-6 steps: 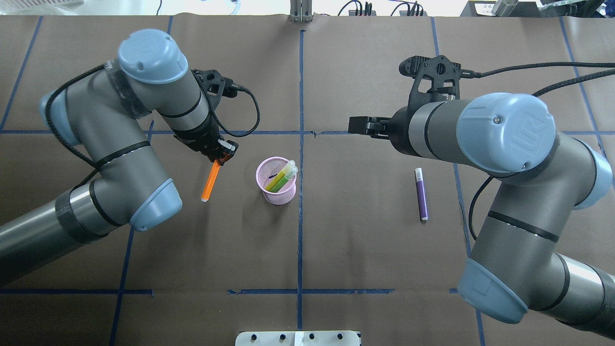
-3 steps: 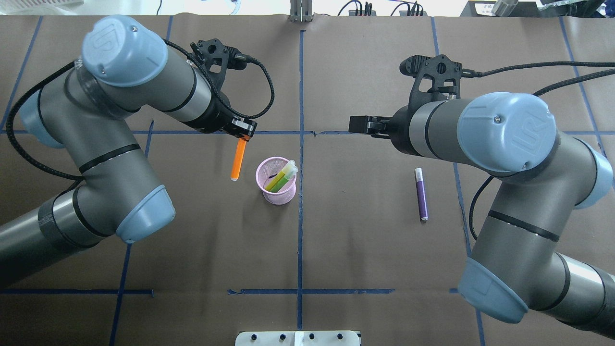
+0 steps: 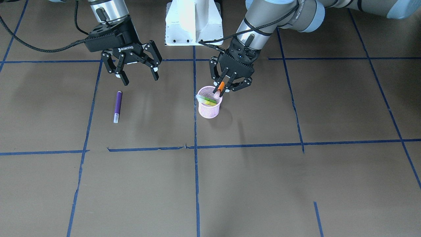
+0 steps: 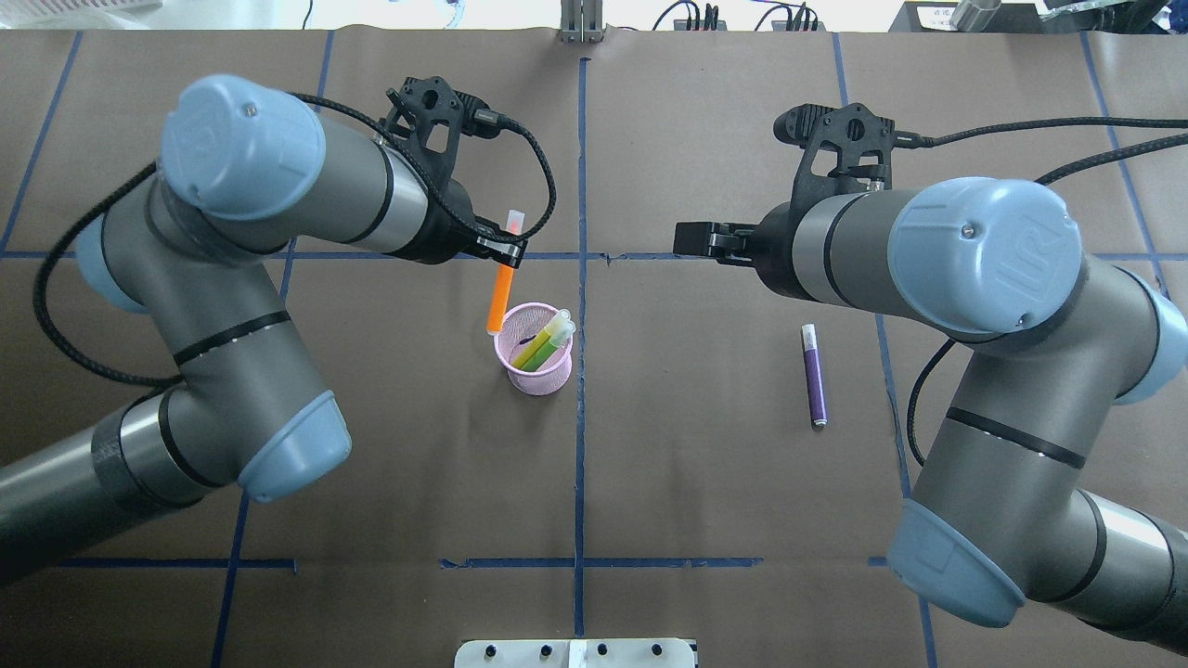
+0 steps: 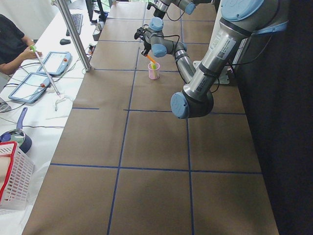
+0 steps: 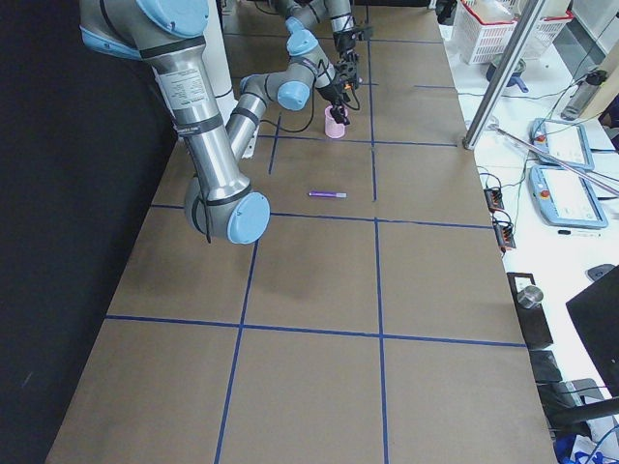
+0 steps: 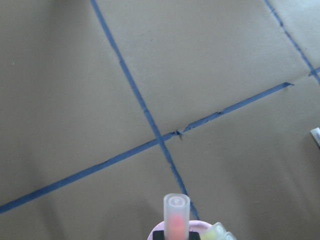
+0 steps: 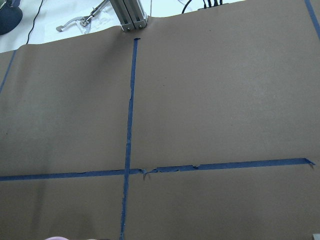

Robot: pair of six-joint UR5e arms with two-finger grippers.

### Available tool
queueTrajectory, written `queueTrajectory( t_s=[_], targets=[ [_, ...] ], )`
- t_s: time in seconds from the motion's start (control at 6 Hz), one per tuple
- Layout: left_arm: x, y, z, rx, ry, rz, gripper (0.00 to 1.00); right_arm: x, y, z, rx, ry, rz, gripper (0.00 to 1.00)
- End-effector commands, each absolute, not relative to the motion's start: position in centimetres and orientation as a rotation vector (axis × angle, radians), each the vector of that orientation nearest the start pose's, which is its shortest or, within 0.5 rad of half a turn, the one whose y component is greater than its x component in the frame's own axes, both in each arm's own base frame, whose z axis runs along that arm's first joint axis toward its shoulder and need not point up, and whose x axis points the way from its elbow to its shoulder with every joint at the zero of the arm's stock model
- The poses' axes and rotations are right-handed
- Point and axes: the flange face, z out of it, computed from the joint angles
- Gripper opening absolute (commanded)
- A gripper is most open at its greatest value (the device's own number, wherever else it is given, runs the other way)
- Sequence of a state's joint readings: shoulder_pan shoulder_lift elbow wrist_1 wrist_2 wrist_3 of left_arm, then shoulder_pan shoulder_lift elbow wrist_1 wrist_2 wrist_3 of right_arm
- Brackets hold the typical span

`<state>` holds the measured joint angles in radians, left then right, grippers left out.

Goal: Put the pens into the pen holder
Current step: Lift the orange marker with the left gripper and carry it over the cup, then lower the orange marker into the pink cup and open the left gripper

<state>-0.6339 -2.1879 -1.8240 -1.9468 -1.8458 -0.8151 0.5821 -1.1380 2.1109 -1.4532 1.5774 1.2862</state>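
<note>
Green pen (image 4: 542, 342) slants across pen holder (image 4: 538, 378) — orange pen (image 4: 501, 292) above.

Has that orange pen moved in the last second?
Yes. Seen from overhead, the orange pen has travelled rightward toward the pink pen holder, and its lower tip now hangs at the holder's rim.
</note>
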Motion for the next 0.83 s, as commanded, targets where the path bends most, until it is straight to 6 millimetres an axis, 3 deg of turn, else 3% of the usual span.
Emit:
queueTrajectory(
  t_s=[0.0,0.67],
  targets=[
    [47.4,-42.0,14.2,0.763,1.105,0.237,0.09,-37.1,-40.3,18.1,0.455,-0.998,0.263,1.0],
    [48.4,-42.1,16.5,0.78,1.112,0.23,0.13,-36.9,-40.3,18.2,0.455,-0.998,0.266,1.0]
  ],
)
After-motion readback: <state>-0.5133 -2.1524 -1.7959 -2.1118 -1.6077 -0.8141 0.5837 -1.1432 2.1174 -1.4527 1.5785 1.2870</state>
